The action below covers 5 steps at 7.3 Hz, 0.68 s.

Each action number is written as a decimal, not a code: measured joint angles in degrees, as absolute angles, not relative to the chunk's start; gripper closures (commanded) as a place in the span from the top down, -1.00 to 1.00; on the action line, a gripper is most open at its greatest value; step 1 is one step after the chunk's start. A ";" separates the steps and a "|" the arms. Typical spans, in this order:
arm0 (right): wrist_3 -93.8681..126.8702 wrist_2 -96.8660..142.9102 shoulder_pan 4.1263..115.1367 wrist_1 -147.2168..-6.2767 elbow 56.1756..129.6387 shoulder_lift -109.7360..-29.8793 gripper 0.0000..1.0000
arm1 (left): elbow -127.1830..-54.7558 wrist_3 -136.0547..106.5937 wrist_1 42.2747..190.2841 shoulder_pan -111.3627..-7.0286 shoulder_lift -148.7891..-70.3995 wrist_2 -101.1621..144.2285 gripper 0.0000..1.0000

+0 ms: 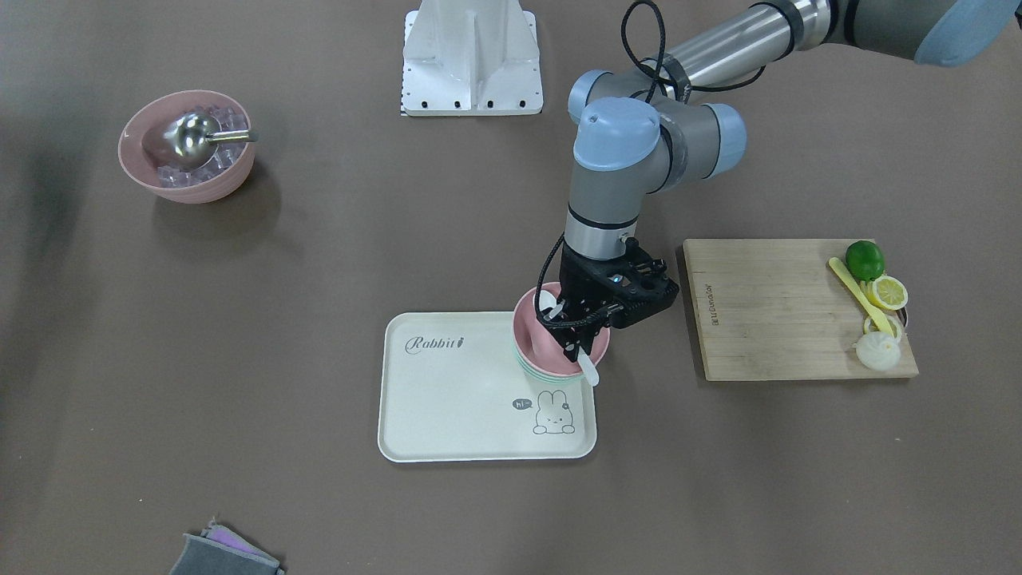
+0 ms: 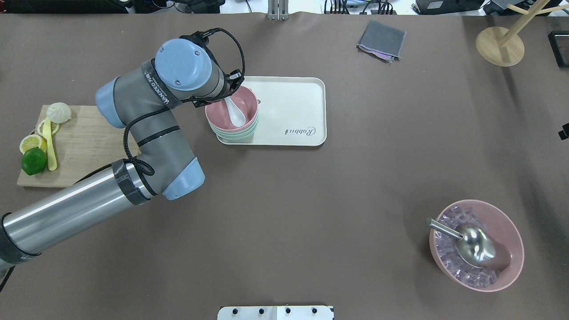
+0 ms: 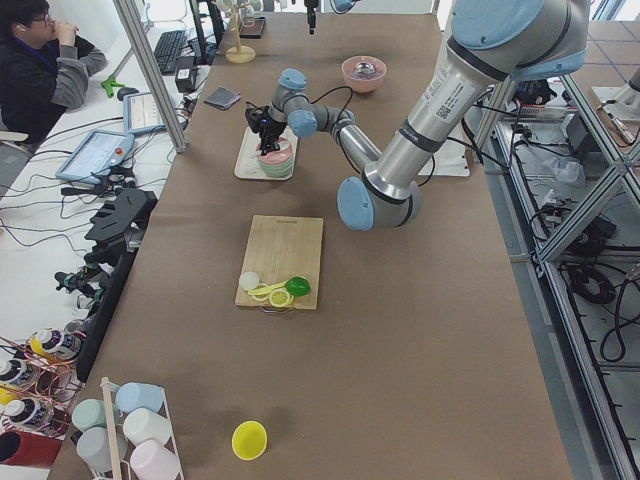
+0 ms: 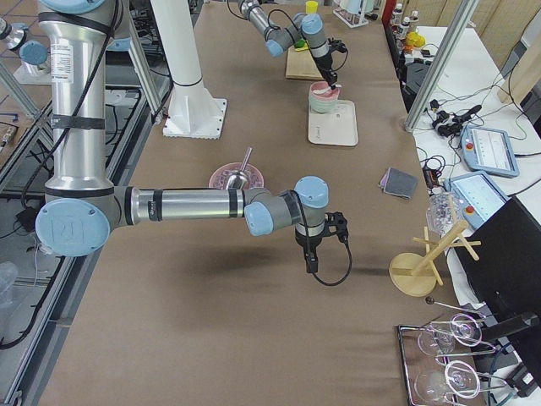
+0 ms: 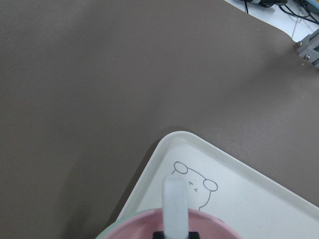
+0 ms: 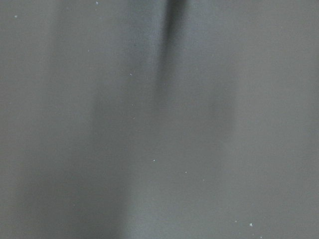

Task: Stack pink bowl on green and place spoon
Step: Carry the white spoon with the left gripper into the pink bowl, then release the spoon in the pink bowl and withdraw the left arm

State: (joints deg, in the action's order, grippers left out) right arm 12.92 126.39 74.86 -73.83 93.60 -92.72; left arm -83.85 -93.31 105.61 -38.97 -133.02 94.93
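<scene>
A pink bowl sits nested on a green bowl at the corner of the white rabbit tray; the stack also shows in the overhead view. My left gripper is over the bowls, shut on the handle of a white spoon. The spoon's scoop lies inside the pink bowl, and its handle sticks out past the rim. My right gripper hangs above bare table far from the tray; I cannot tell whether it is open or shut.
A large pink bowl with ice cubes and a metal scoop stands near the right arm. A wooden cutting board holds a lime, lemon slices and a yellow stalk. A grey cloth and a wooden stand lie at the far edge.
</scene>
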 measured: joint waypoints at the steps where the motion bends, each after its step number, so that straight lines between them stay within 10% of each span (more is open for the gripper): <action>1: 12.92 126.37 74.87 -73.83 93.60 -92.72 1.00 | -83.94 -92.59 105.61 -38.95 -132.97 94.90 0.97; 5: 12.90 125.95 74.88 -73.83 93.60 -93.30 1.00 | -95.12 -75.83 102.08 -42.21 -125.07 101.25 0.97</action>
State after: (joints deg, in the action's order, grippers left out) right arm 12.90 125.95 74.88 -73.83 93.60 -93.30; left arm -95.12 -75.83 102.08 -42.21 -125.07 101.25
